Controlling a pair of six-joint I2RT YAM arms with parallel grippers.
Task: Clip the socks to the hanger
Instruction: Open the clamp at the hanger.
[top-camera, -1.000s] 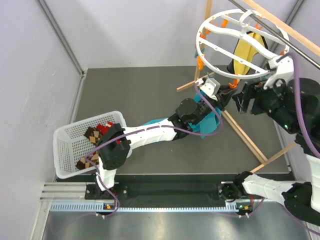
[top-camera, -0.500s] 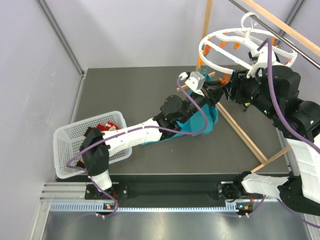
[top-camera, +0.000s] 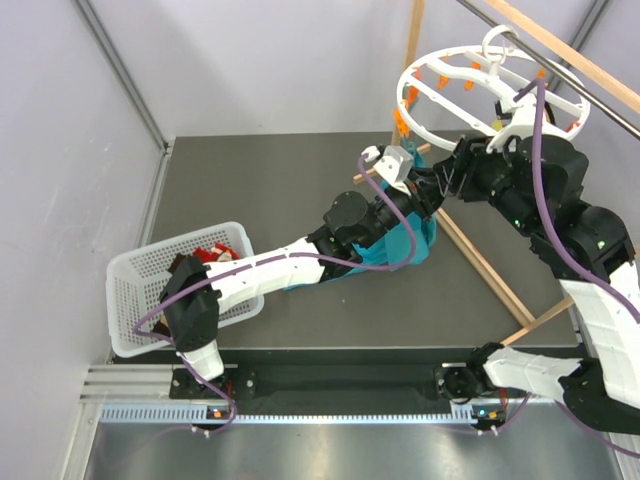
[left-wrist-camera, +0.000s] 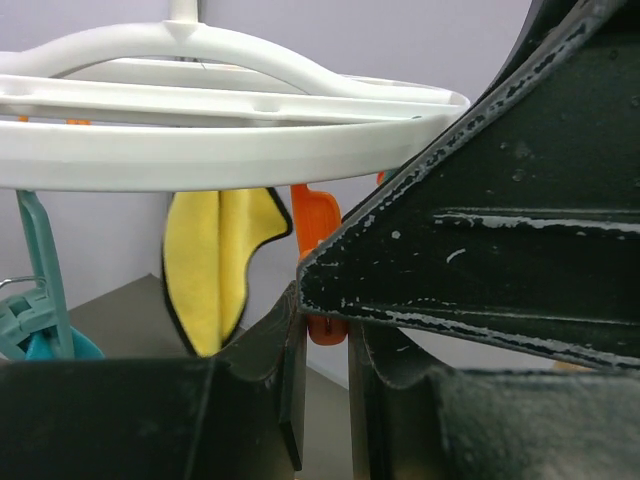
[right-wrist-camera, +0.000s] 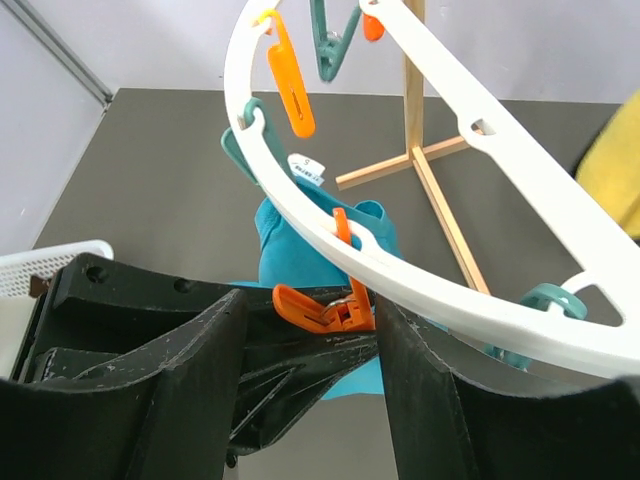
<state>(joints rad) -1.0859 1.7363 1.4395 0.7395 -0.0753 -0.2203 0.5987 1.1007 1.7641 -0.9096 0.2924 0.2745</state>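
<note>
The hanger (top-camera: 404, 100) hangs at the far right, above the surface (top-camera: 280, 190), and both arms reach up to its near rim. One orange clip (right-wrist-camera: 322, 308) hooked to that rim lies sideways between the fingers of the right gripper (right-wrist-camera: 312, 305). These stand apart, one on each side of the clip, but whether they press on it cannot be told.

The left gripper (left-wrist-camera: 325, 340) comes in from below. Its fingers are drawn close, leaving only a narrow slit, and the clip's lower tip sits at the top of that slit. It cannot be told whether they pinch it.

The socks (top-camera: 203, 258), red and checkered, lie in the white basket (top-camera: 125, 275) at the near left, well apart from both sets of fingers. A teal cloth (top-camera: 405, 245) lies under the left arm, and a yellow cloth (left-wrist-camera: 215, 270) hangs behind the rim.
</note>
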